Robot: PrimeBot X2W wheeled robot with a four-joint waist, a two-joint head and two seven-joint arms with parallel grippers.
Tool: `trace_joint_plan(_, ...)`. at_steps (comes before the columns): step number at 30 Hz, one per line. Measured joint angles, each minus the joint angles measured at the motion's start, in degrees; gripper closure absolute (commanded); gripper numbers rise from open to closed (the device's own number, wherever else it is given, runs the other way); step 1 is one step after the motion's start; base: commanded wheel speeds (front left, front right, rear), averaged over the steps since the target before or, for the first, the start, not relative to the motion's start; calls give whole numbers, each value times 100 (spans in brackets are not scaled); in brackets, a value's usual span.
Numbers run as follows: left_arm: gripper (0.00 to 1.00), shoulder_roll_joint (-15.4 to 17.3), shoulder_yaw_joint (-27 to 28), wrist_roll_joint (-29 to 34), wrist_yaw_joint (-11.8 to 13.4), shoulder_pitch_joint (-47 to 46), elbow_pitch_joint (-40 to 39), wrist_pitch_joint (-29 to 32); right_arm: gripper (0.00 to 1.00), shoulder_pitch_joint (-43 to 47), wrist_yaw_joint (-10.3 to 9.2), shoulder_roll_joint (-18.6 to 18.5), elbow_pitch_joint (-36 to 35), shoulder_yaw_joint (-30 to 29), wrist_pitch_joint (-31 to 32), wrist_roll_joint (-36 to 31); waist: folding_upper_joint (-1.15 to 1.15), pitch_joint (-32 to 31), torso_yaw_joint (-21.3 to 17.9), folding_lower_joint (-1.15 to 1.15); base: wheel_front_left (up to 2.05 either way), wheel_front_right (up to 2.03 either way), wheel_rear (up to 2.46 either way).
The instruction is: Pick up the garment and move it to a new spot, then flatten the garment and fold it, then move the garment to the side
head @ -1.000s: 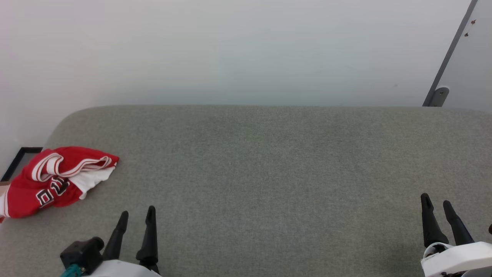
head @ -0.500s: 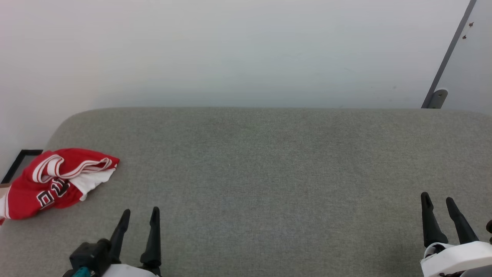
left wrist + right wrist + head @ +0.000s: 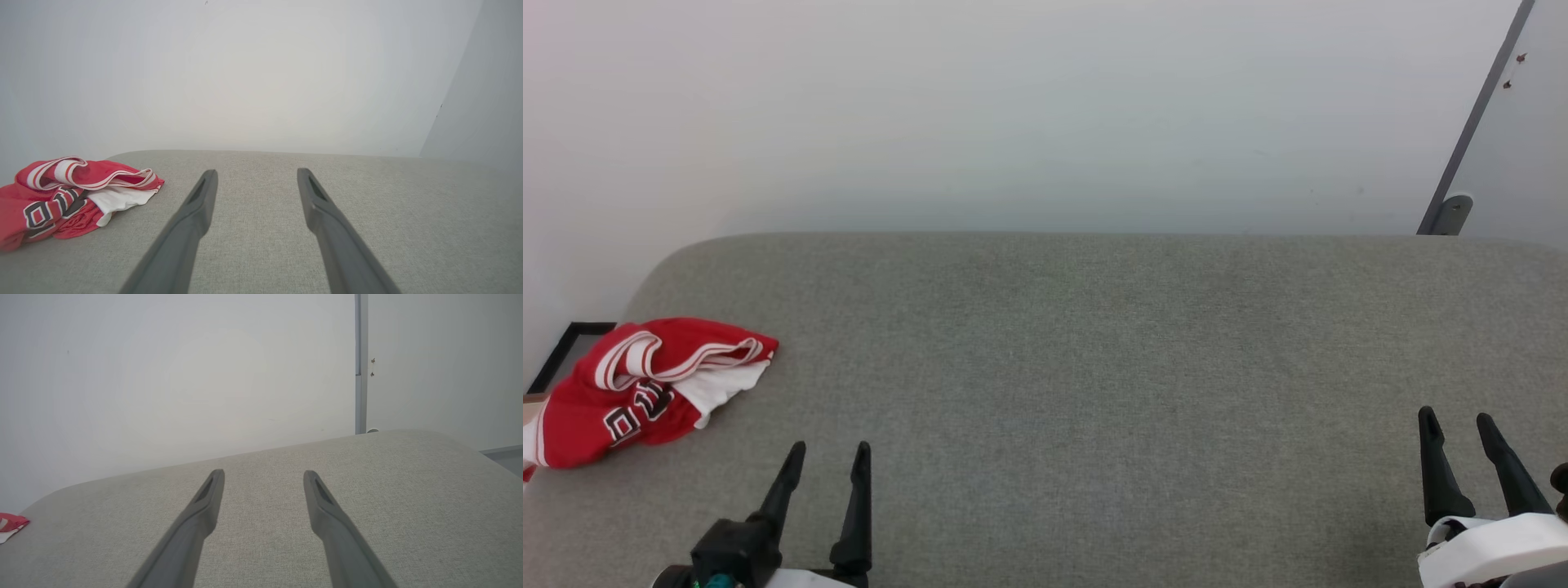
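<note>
**Garment (image 3: 645, 392) crumpled at the left edge of the surface (image 3: 1094, 367)**

Red cloth, a white sleeve, striped trim and black lettering lie bunched in a heap. The left tool (image 3: 830, 446) is near it, apart from it, fingers spread wide and empty. The right tool (image 3: 1454, 414) is well apart at the opposite side, also wide and empty.
</note>
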Motion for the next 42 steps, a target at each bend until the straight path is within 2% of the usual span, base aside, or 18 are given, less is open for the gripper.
trace_joint_plan(11,0,-2,-11,437,-43,41,-48,-120,0,17,0,-12,-35,-8,-73,-417,0,-30,0,0,0,0,0)
trace_joint_plan(26,0,-93,78,419,-23,50,5,-120,0,70,0,-2,-52,-8,-73,-495,0,-28,69,0,0,0,0)
trace_joint_plan(33,0,-91,274,294,134,18,122,-120,0,80,0,2,-51,167,-64,-505,0,-81,380,0,0,0,0)
trace_joint_plan(42,0,69,526,185,322,-1,33,92,0,33,1,60,86,510,-49,-465,0,-200,1047,0,0,0,0)
